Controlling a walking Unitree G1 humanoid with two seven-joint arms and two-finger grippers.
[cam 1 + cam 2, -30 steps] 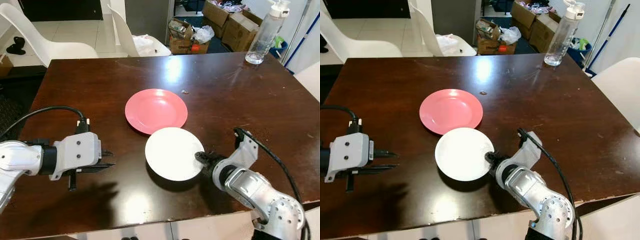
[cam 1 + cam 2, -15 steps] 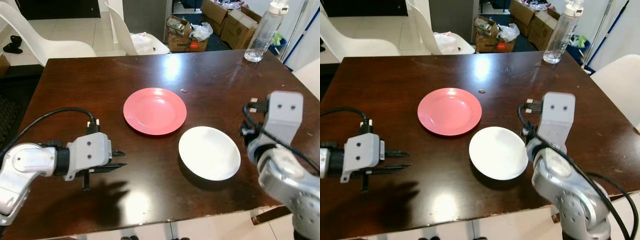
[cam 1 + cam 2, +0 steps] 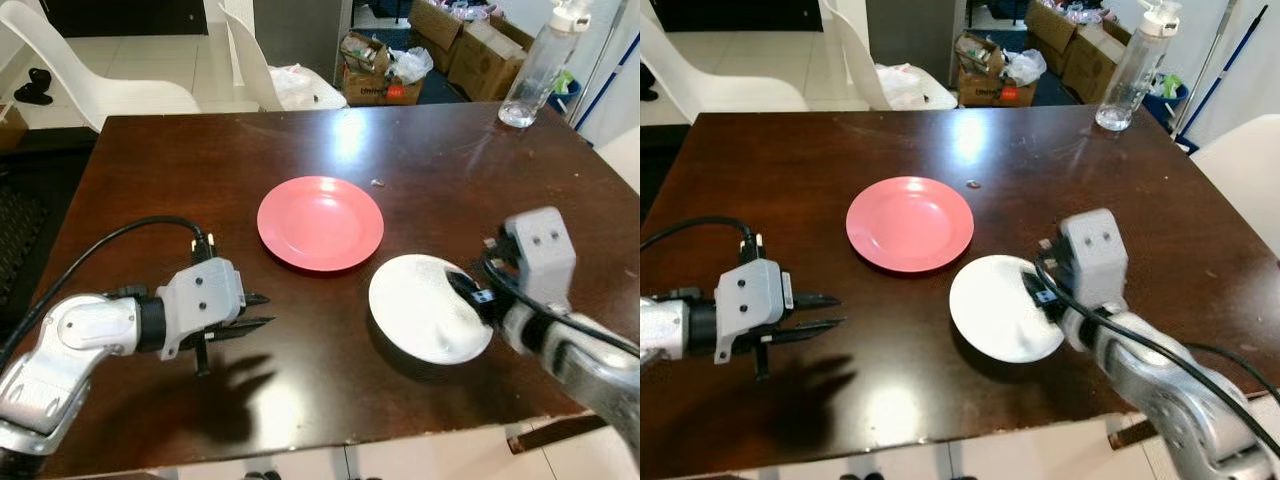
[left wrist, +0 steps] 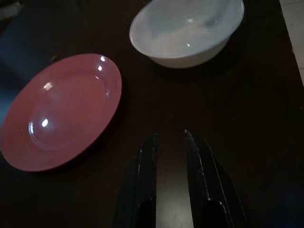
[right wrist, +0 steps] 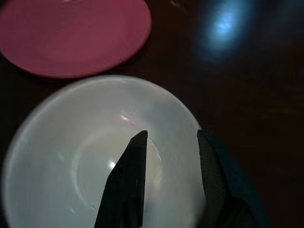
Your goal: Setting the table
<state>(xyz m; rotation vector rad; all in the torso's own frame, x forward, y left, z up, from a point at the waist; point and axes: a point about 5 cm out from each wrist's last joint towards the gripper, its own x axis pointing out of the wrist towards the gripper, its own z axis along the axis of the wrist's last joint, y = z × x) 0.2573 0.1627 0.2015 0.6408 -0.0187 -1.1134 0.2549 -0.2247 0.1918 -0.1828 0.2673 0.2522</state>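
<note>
1. Since half a second ago my right gripper point(image 5: 168, 137) has turned and risen a little and now reaches across the near right part of the table point(image 3: 150, 170). The white bowl point(image 3: 428, 308) still sits flat, as before.
2. Right gripper: one finger point(image 5: 128, 175) lies inside the bowl and the other runs outside its rim, so the rim sits between them. I cannot tell from the pictures whether they pinch it or merely straddle it.
3. Left gripper point(image 3: 258, 311): it hovers low over the near left part of the table, pointing toward the middle. Its fingers point(image 4: 147, 180) are slightly apart and hold nothing; dark wood shows between them.
4. White bowl: on the near right of the table, just beside the red plate point(image 3: 320, 222) but not touching it. A narrow strip of wood shows between them.
5. Red plate: flat at about the middle of the table, ahead of both grippers.
6. Bottle point(image 3: 538, 63): clear, upright at the far right corner, well apart from the dishes.
7. Beyond the table: white chairs point(image 3: 95, 70) on the far left side and cardboard boxes point(image 3: 380, 75) on the floor behind.
</note>
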